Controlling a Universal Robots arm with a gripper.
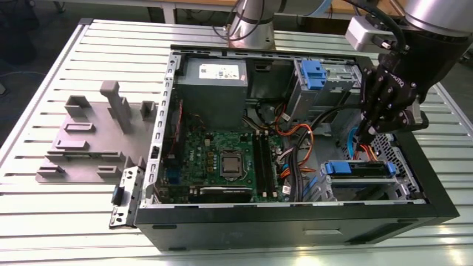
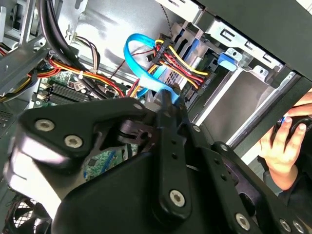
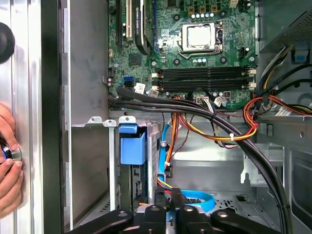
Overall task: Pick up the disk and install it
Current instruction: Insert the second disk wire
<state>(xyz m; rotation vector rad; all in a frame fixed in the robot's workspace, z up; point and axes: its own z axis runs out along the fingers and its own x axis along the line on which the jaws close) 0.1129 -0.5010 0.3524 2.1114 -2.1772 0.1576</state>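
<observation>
Green motherboard [image 1: 221, 158], blue carrier [image 3: 132, 148]

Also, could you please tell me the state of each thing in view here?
Computer case: lying on its side, side panel off.
Disk: sitting in the drive bay, blue carrier showing, not held.
Tool: inside the case, low over the bay among the cables.
Processor: uncovered, no cooler on it.

A slatted metal table [image 1: 66, 221] carries an open black computer case [image 1: 296, 227] and, beside it, a grey fixture plate [image 1: 92, 141].
</observation>
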